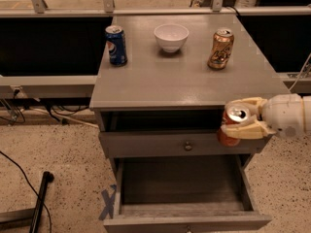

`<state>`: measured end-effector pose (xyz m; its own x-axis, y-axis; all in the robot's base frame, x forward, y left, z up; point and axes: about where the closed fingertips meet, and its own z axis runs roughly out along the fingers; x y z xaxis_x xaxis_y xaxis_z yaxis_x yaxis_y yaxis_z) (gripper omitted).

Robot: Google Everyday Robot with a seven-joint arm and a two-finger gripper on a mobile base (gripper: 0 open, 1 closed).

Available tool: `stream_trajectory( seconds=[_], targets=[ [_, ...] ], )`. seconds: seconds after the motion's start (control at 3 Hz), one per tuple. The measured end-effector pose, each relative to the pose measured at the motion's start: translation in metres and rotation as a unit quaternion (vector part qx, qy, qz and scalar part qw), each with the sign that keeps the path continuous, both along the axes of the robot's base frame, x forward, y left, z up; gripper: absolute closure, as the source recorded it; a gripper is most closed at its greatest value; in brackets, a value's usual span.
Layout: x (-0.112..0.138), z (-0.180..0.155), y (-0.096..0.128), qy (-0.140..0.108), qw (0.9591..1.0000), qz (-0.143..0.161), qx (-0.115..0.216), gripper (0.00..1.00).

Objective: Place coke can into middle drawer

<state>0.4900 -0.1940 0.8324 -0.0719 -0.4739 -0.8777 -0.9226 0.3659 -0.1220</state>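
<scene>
Grey tabletop (165,84) behind; pincer (234,118) gripping coke can (227,137) upright over right wall of middle drawer (180,191). Nudge left before lowering, imo.

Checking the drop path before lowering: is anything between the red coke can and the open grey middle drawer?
Nothing visible. The tool holds the red coke can at the front right of the grey cabinet, before the knobbed upper drawer front; the open grey wooden middle drawer below it shows only bare floor.
</scene>
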Motion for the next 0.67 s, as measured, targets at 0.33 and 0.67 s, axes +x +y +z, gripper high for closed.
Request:
stream_trajectory(
  seconds=[0.33, 0.67],
  targets=[
    [-0.008, -0.0103, -0.0252, -0.045, 0.9987, 0.015, 0.018, 1.0],
    [-0.0062, -0.0153, -0.025, -0.039, 0.9989, 0.016, 0.018, 1.0]
  ],
)
